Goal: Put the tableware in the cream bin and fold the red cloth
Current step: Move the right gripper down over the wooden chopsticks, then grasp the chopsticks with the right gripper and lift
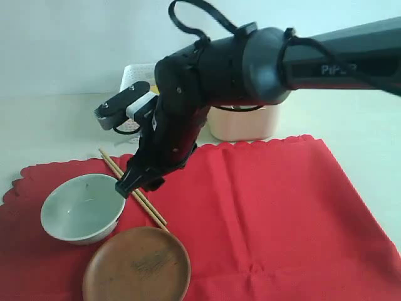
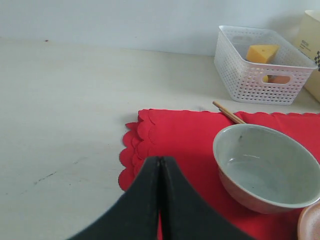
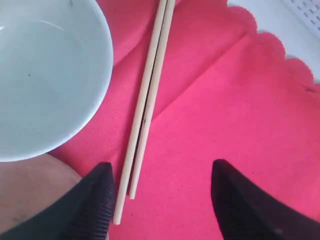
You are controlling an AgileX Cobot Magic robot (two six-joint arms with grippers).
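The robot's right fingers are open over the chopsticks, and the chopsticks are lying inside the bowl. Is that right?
Not quite. The chopsticks are not inside the bowl. They lie on the red cloth beside it, as the right wrist view shows. The right fingers are indeed open over them.

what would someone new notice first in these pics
The big red cloth fills the lower part of the exterior view, and a black arm reaches in over it from the right. Its open fingers hang either side of the chopsticks, which lie on the cloth. Beside them, at the left, are a pale bowl and a brown plate.
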